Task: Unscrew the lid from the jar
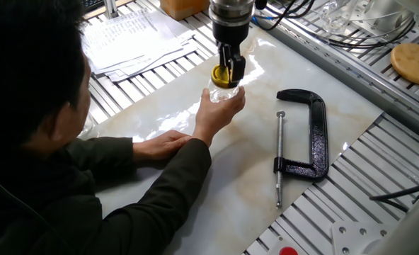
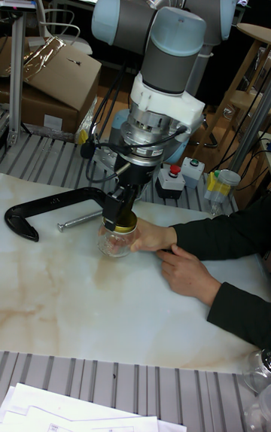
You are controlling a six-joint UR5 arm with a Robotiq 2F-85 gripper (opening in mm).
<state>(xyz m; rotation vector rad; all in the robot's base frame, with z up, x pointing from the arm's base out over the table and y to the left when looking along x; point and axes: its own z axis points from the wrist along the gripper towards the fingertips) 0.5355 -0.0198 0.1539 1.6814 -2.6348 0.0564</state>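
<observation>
Bright overhead light, probably; glare on tabletop (image 1: 266, 60).

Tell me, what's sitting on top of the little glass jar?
A yellow lid sits on the jar, and the gripper is clamped on it. The lid covers the jar's mouth, so that stays hidden.
</observation>
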